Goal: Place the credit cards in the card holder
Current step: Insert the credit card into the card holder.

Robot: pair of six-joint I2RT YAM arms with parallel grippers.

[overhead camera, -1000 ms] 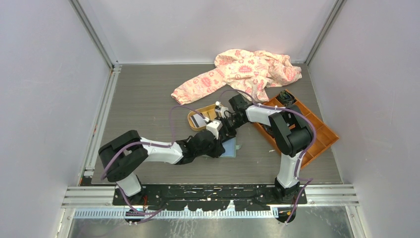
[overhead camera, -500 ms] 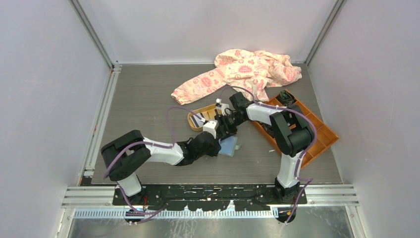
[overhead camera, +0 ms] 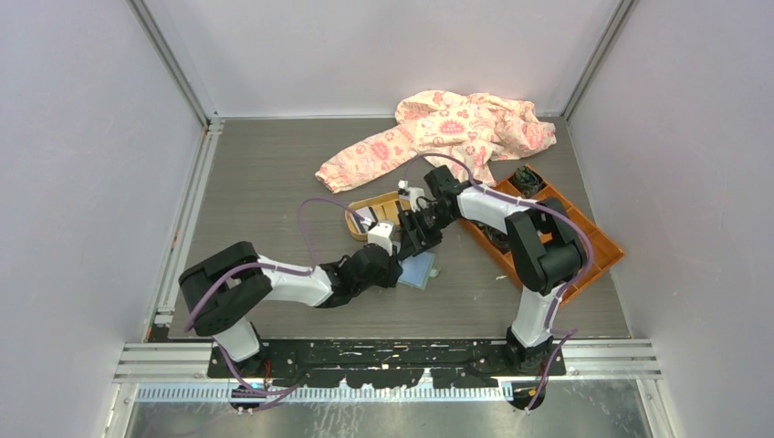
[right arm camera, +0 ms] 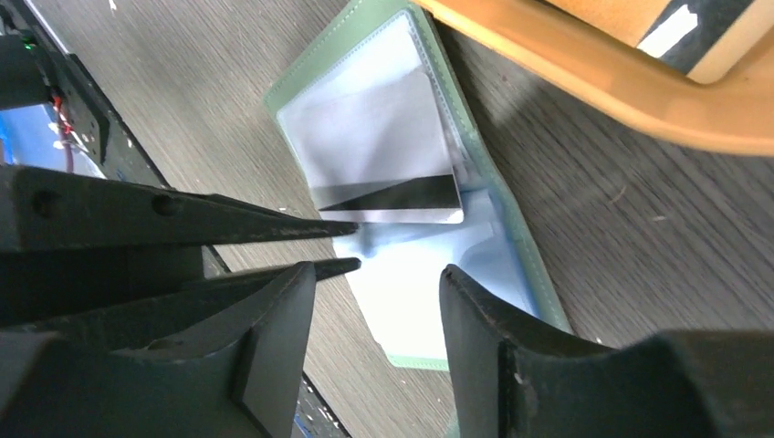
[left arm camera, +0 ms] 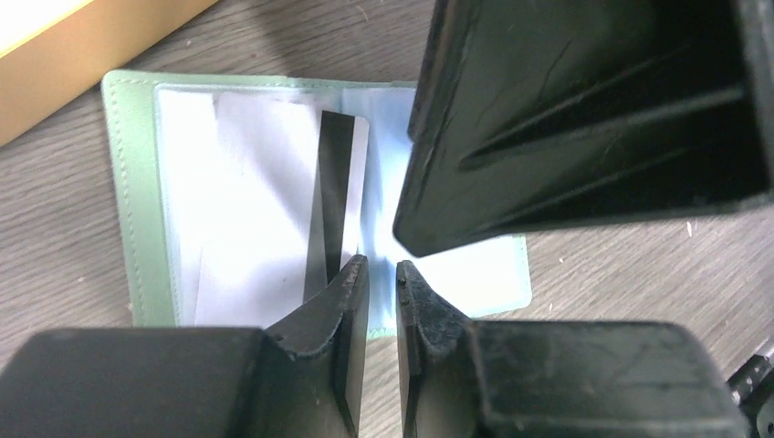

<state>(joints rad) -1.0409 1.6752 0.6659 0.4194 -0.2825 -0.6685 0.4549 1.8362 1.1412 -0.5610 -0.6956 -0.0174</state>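
On the table, your left arm lies low and stretched toward the centre. Your right arm arches over from the right and bends back to meet it beside the orange oval tray. The card holder lies open and flat just in front of that tray, its long axis crosswise to your left gripper. That gripper's jaws are down to a thin slit at the fold, and whether they pinch the sleeve you cannot tell. Your right gripper is spread wide above the holder, holding nothing. One credit card sits in a clear sleeve, its dark stripe parallel to the fold.
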